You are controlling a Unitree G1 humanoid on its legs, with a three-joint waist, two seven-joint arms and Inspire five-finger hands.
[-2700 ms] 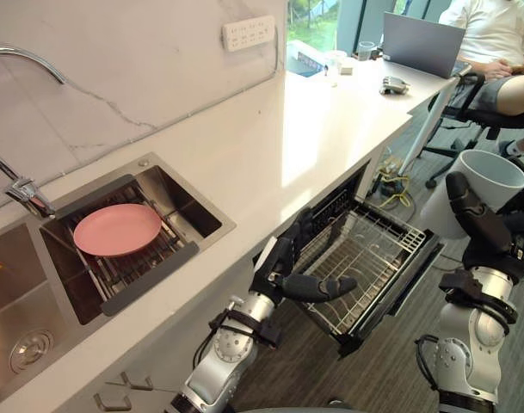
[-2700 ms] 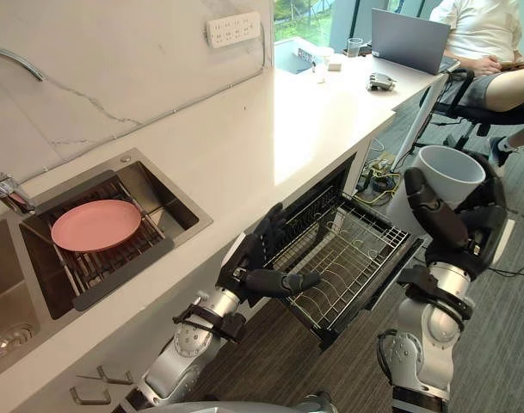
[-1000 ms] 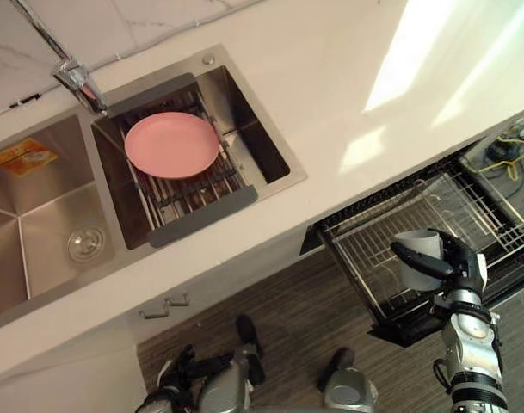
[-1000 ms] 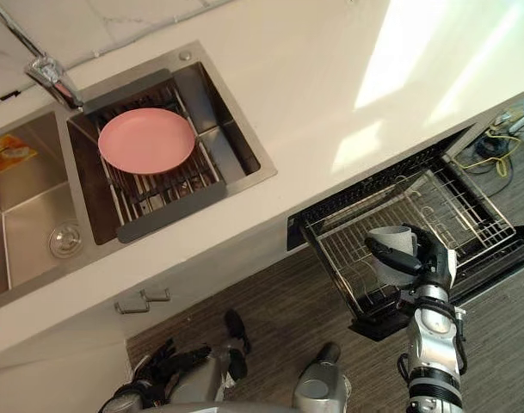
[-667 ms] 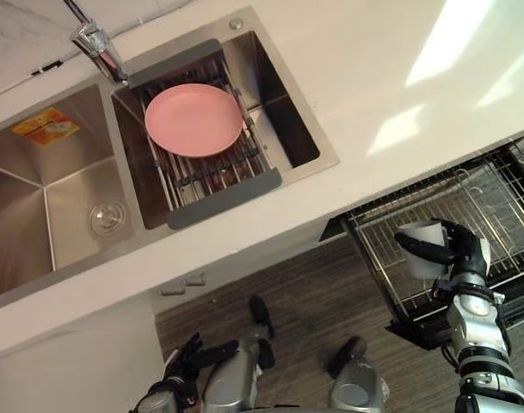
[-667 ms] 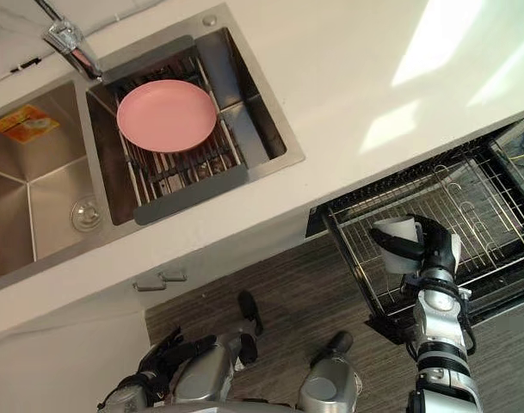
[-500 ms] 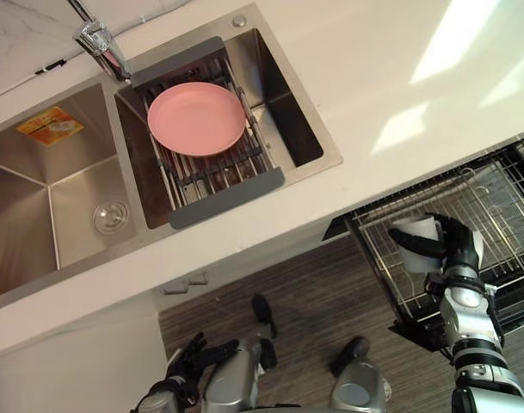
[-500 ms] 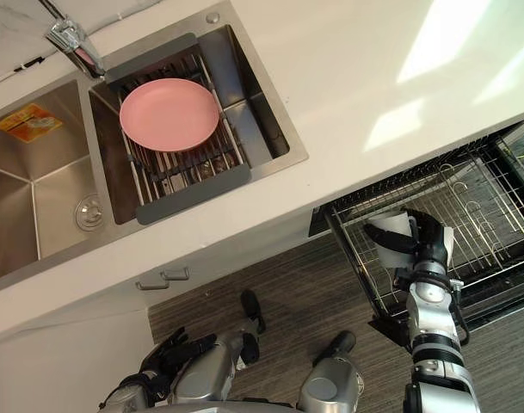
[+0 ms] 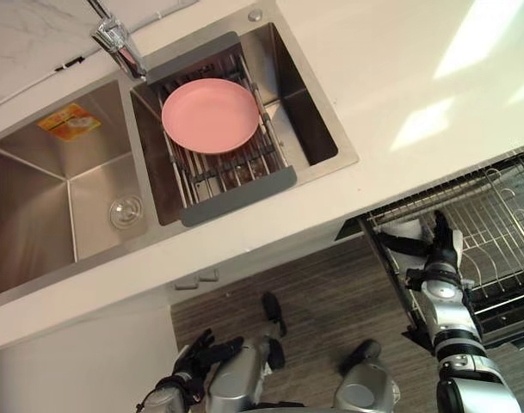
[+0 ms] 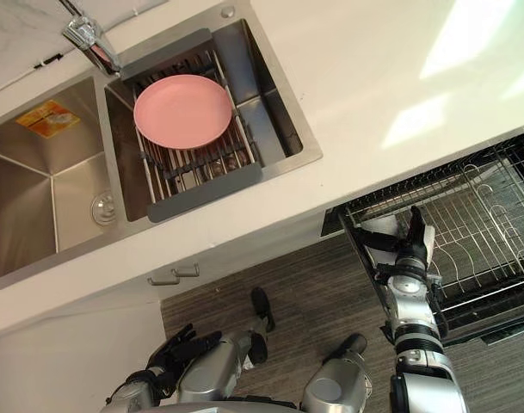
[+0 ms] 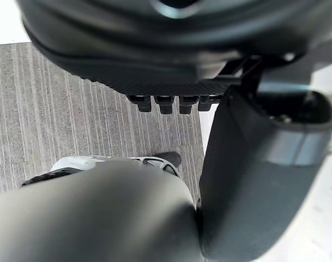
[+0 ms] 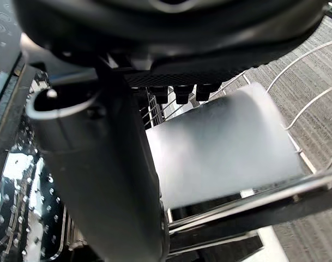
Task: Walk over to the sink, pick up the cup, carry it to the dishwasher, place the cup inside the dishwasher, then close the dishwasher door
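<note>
The pale cup [image 12: 225, 147] sits in the pulled-out wire rack [image 9: 494, 206] of the dishwasher, near the rack's back left corner. My right hand [image 9: 435, 254] is right at it, open, with the fingers straight up along one side and the thumb stretched along the other. In the right wrist view the cup rests on the rack wires just past the straight fingers. My left hand [image 9: 188, 370] hangs low by my side over the wooden floor, open with fingers spread.
The white counter [image 9: 416, 77] runs above the rack. A double steel sink [image 9: 72, 198] holds a pink plate [image 9: 209, 114] on a drainer, with the faucet [image 9: 115, 39] behind it. The dishwasher's dark door [image 10: 494, 318] stands upright at the rack's outer end.
The camera has tilted and shifted. My right hand has lowered the cup into the rack and its fingers have straightened off it. The left hand has dropped to my side.
</note>
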